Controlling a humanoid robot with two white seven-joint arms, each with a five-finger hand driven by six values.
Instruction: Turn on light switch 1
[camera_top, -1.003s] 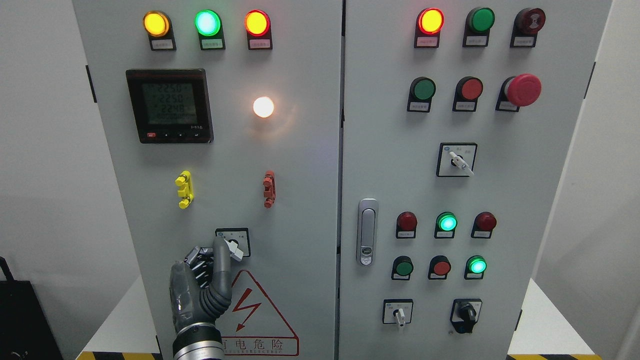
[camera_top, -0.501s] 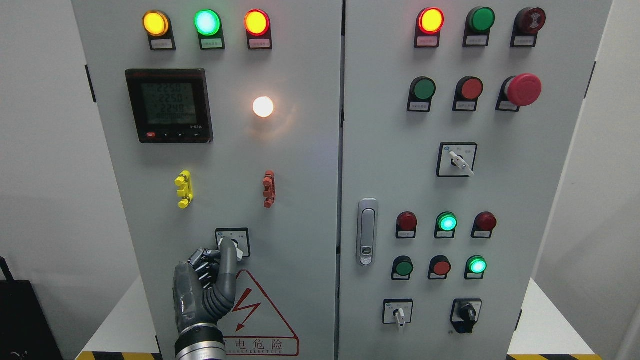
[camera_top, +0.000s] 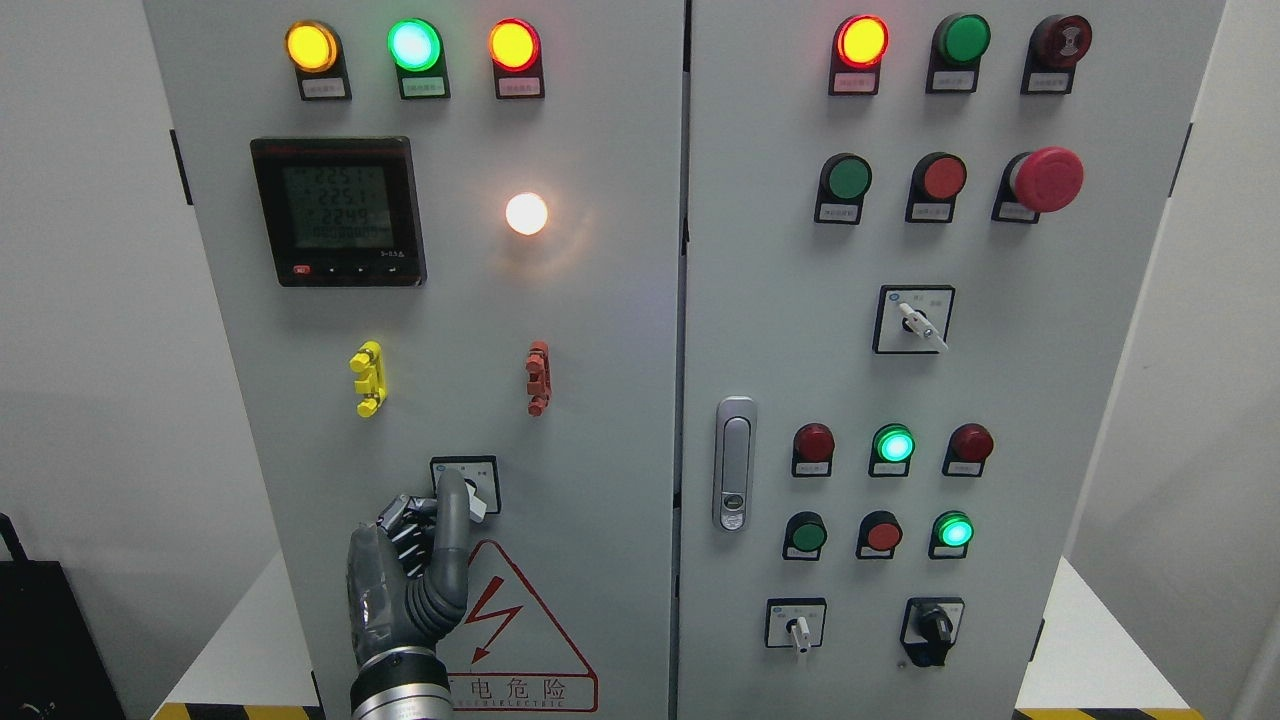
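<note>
The left hand (camera_top: 410, 575) comes up from the bottom edge, left of the middle, and stands in front of the lower part of the left cabinet door (camera_top: 600, 330). Its grey thumb (camera_top: 452, 530) points straight up, and the tip lies over the switch (camera_top: 466, 485), a small rotary knob in a black-framed square plate low on that door, above the red warning triangle (camera_top: 510, 620). The thumb covers the left part of the knob; the white lever pokes out just to the right of the thumb, tilted down and to the right. The other fingers (camera_top: 405, 520) are curled inward beside the thumb, to the left of the plate and a little below it, with their metal joints showing. I cannot tell whether the thumb presses on the knob or whether the fingers pinch it from behind, since the thumb hides the contact. Higher on the same door a round white lamp (camera_top: 526, 213) glows, to the right of a dark meter (camera_top: 339, 212) with a lit screen. Between the meter and the switch sit a yellow clip (camera_top: 368, 378) and a red clip (camera_top: 538, 377). Along the top of the door a yellow, a green and a red-ringed light are lit. The right door (camera_top: 1080, 330) carries its own lights, buttons, switches and a handle (camera_top: 735, 463).
</note>
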